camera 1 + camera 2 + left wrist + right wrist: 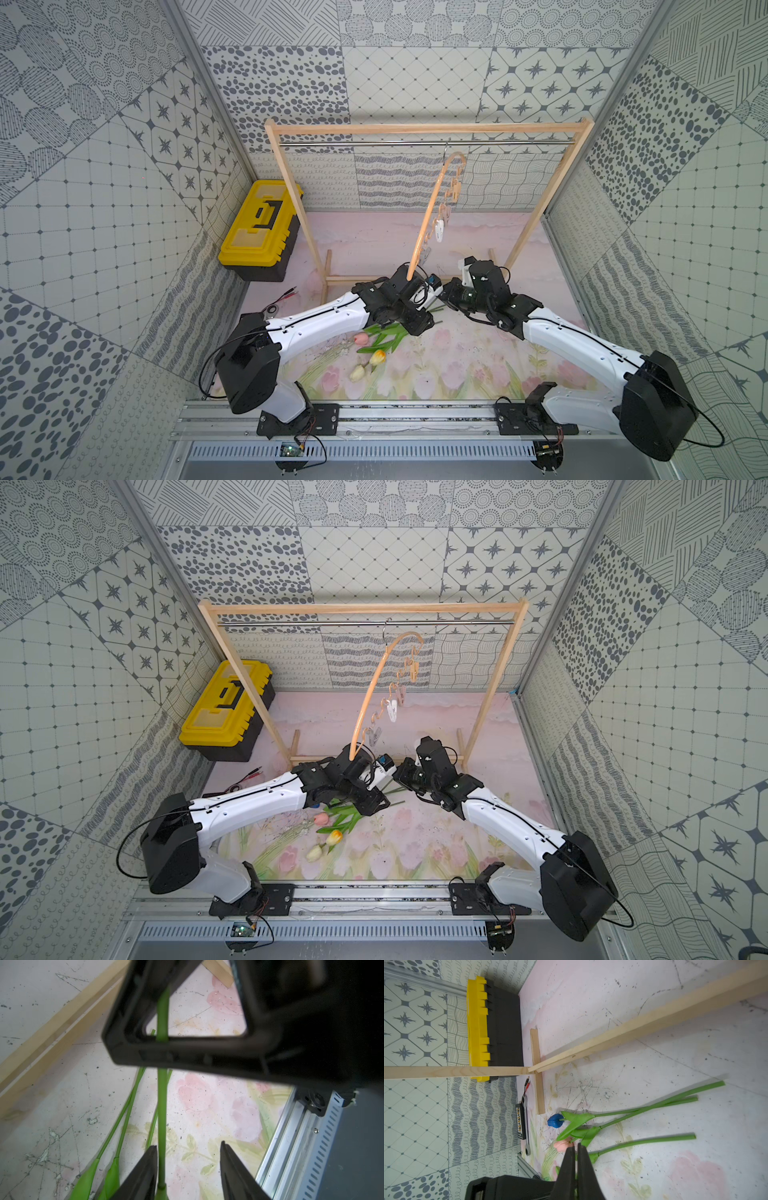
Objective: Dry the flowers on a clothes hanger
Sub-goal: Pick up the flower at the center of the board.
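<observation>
I stood by as the left gripper (188, 1145) hung with its jaws parted. One green stem (162, 1105) ran up between them, close to one finger, to the right gripper (576, 1145), which was clamped tight on it. The other flowers (384, 338) lay on the printed mat (457, 365) beneath both wrists. The clothes hanger (424, 222) hung from the steel rod (374, 143), its low end over the left wrist.

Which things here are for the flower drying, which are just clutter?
Job: four artificial tulips, green stems, blue, pink, cream, yellow heads; light wooden arched hanger with clips; wooden rack with steel rod.
Clutter: yellow and black toolbox; steel wrench; red-tipped leads.
</observation>
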{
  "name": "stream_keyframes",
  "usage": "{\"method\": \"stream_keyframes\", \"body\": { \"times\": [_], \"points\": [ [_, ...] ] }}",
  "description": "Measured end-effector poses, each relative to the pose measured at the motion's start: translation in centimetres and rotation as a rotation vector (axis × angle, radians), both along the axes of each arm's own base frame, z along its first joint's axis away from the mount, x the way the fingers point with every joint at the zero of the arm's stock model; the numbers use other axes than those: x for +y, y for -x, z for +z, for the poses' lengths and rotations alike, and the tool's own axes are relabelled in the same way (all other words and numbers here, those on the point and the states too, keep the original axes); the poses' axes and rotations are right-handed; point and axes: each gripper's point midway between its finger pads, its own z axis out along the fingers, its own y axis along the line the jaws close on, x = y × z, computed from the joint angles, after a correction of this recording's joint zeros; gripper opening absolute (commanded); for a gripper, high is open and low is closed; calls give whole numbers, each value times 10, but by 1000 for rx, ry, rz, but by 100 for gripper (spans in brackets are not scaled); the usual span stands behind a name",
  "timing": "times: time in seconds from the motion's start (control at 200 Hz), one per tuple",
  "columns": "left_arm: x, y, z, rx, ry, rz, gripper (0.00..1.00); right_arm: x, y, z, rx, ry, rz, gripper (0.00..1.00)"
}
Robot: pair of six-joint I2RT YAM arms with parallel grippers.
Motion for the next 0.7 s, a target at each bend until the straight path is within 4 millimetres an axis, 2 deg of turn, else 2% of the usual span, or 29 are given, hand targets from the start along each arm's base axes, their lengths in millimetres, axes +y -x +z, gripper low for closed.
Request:
{"method": "stream_keyframes", "body": {
  "times": [0.095, 0.175, 0.265, 0.375, 0.555, 0.61, 0.655, 0.7],
  "points": [
    [3, 2, 3, 7, 23, 6, 68, -11, -5, 13, -17, 7, -18, 0],
    [5, 5, 2, 18, 33, 9, 62, -20, -4, 30, -50, 14, -20, 0],
    [5, 10, -2, 41, 41, 7, 45, -28, 3, 52, -96, 18, -9, 0],
    [0, 13, -2, 78, 72, 9, 23, -35, 14, 68, -135, 20, 1, 0],
    [-9, 21, -1, 129, 140, -9, 5, -41, 22, 69, -138, 40, 10, 0],
    [-12, 24, -1, 149, 165, -12, 1, -41, 22, 68, -137, 44, 11, 16],
    [-14, 26, 0, 165, 186, -8, 0, -41, 23, 68, -140, 46, 17, 33],
    [-16, 27, -1, 179, 205, 4, 0, -40, 25, 68, -141, 46, 27, 39]
  ]
}}
